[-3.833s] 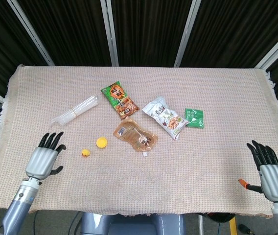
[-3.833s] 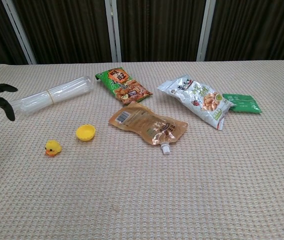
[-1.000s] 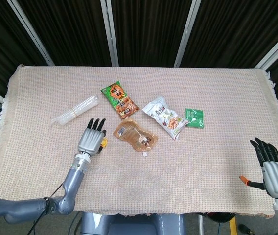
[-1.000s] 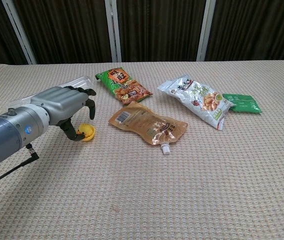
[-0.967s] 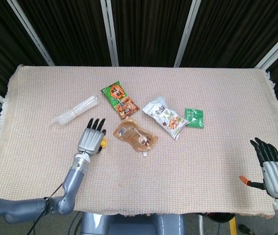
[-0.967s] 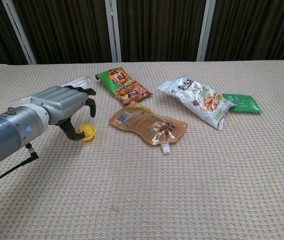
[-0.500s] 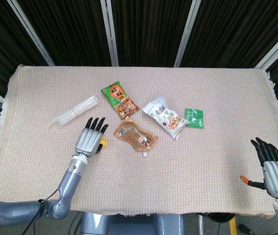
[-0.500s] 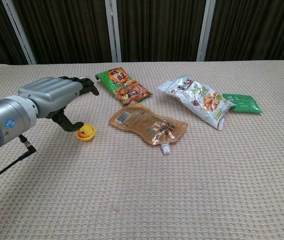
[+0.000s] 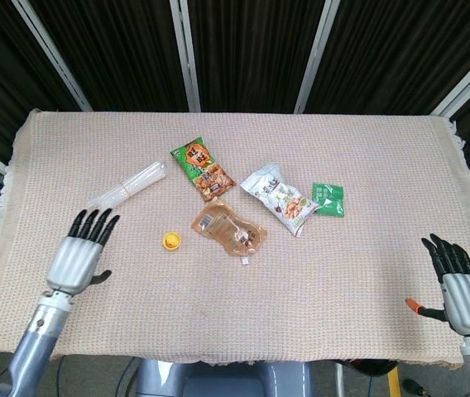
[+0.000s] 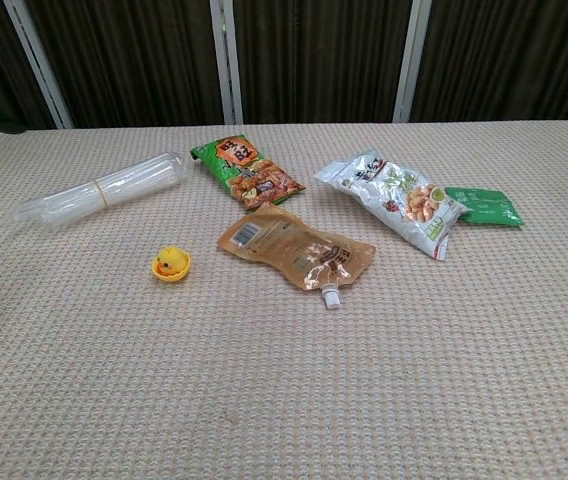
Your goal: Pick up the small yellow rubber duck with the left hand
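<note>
The small yellow rubber duck [image 10: 170, 261] sits upright in a shallow yellow cap [image 10: 171, 270] on the woven tablecloth; in the head view duck and cap [image 9: 171, 241] read as one yellow spot. My left hand [image 9: 80, 253] hovers near the table's left front, well left of the duck, fingers spread and holding nothing. My right hand [image 9: 458, 289] stays at the right front edge, fingers apart and empty. Neither hand shows plainly in the chest view.
A clear plastic sleeve [image 9: 127, 186] lies behind my left hand. Right of the duck lie a brown spouted pouch [image 9: 228, 231], a green-orange snack bag [image 9: 202, 169], a white nut bag [image 9: 279, 198] and a small green packet [image 9: 329, 199].
My left hand has pulled back from over the cap to the left front with nothing in it. Earlier the duck stood beside the cap; now it sits in it.
</note>
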You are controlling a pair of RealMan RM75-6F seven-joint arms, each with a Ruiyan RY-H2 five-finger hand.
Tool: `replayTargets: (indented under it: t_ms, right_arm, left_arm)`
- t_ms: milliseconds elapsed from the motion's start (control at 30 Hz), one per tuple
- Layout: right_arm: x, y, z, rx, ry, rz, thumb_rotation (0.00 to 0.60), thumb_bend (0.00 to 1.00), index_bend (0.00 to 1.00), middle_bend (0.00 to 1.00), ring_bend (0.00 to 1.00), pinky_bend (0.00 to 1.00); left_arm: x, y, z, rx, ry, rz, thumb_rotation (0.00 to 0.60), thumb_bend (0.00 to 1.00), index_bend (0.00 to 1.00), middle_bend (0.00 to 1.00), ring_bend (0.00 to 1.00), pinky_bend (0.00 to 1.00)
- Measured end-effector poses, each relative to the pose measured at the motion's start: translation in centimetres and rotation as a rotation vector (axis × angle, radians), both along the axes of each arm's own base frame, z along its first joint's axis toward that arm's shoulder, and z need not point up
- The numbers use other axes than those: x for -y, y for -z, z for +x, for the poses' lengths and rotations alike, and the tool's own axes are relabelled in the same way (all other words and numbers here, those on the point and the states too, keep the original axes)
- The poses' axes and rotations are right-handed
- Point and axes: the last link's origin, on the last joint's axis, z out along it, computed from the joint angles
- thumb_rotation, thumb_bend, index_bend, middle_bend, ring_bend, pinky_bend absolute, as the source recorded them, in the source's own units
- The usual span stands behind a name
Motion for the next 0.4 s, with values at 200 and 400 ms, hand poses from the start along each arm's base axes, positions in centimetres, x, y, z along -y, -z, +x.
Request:
replayTargets:
  t_ms: [200,400]
  right_arm:
    - [-0.1,0.1,0.1,-0.015,-0.006,-0.004,0.600,0.01,0.02,0.00,0.00,0.00]
    - [-0.3,0.1,0.2,-0.022,-0.020,-0.010,0.600,0.01,0.02,0.00,0.00,0.00]
  left_arm:
    - [4.7,-3.5,-3.5,0.035,-0.060,0.051,0.600,0.03,0.00,0.00,0.00,0.00]
    - [7.3,-5.8,-5.9,0.060,-0.082,0.120,0.600,0.03,0.00,0.00,0.00,0.00]
